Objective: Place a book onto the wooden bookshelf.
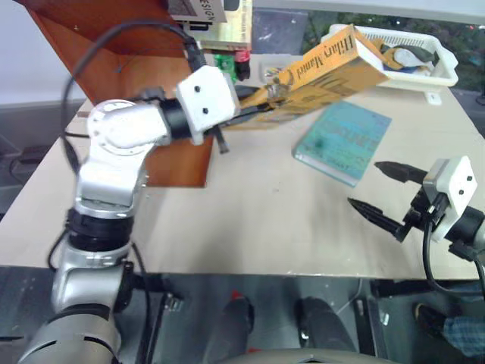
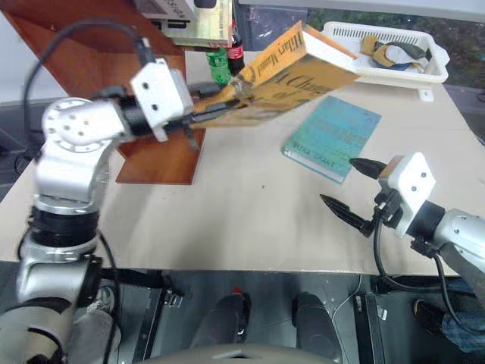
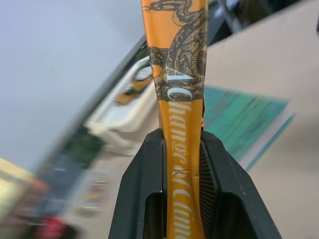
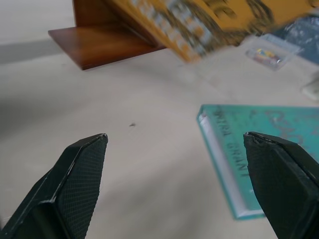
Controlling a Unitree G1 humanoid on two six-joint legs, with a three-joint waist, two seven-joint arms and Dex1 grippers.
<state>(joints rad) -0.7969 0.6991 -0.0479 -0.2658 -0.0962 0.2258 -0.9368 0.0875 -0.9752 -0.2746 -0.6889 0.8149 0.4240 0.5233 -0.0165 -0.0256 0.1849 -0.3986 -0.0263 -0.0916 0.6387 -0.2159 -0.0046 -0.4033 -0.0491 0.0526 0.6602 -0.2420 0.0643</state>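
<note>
Table [image 1: 250,220]: pale top, carrying everything here. Wooden bookshelf [image 1: 114,45] at the far left of it, reddish-brown, slanted side panel rising, its base board resting on the table; grey-white books [image 1: 198,9] lettered DESIGN sit up on it. White basket tray [image 1: 424,53] at the far right corner, odds and ends inside. The book [image 1: 333,68], thick, orange-yellow, "Hilary Mantel" readable on the cover, is off the table altogether, held in the air and tilted, its far end up toward the tray, its near end by the shelf's front edge. My left gripper [image 3: 182,164] is clamped tight on its lower edge; from my left wrist I see the cover pinched between both black fingers [image 3: 144,189]. Teal-blue book [image 1: 345,140] lies flat on the table beneath and just right of the raised one, well apart from it. My right gripper [image 1: 383,189] hangs level near the table's right front edge, its jaws spread wide with nothing between them, pointing toward the teal book, not touching it. Small green and red bottles [image 1: 231,64] stand just right of the shelf.
</note>
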